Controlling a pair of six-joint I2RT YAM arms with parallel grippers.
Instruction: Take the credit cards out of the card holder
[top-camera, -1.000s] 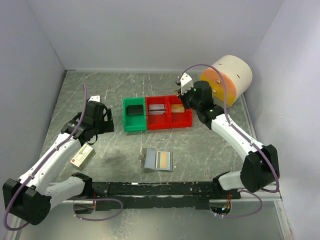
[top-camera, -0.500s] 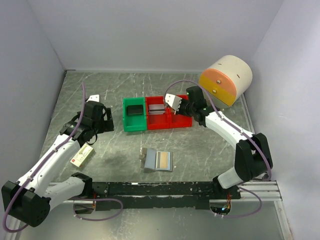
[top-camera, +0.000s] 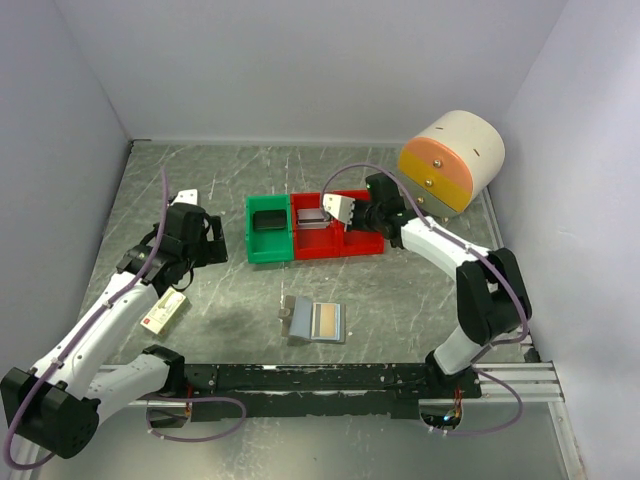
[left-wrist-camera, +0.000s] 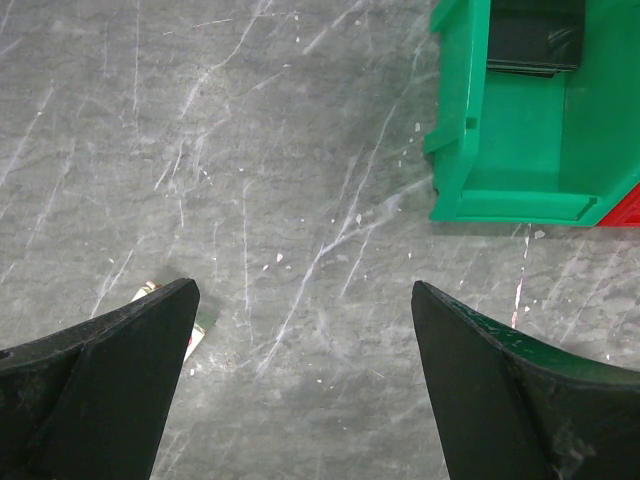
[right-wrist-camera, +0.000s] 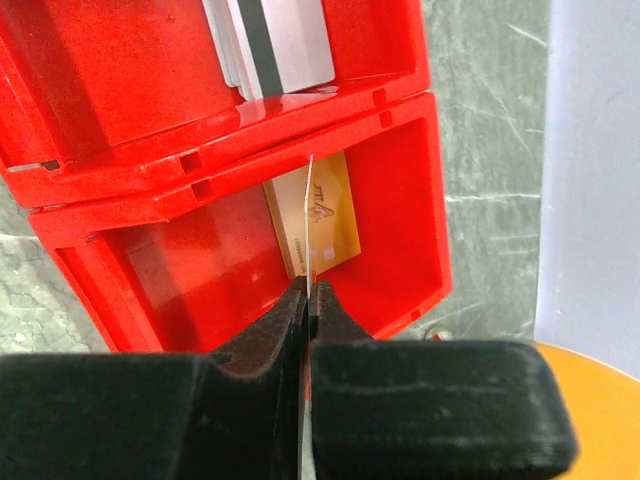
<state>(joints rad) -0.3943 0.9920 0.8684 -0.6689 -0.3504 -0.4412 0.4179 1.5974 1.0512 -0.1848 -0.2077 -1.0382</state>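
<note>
Right wrist view: the right pincer (right-wrist-camera: 308, 292) pinches a thin credit card (right-wrist-camera: 311, 215) over the red bin (right-wrist-camera: 408, 235). The left pincer (left-wrist-camera: 302, 292) is wide.

Bright, even overhead light, soft shadows pooling on the tabletop (top-camera: 400, 310), close black jaws blurring in both wrist views.

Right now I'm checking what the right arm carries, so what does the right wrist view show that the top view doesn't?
Only the right wrist view: the right fingers shut on a thin card seen edge-on, and a tan card lying flat in one of the red bins below it.
Only the top view: the open card holder on the table with another tan card inside, the green bin and the small box.
Both: the red bins and the orange-faced drum.
</note>
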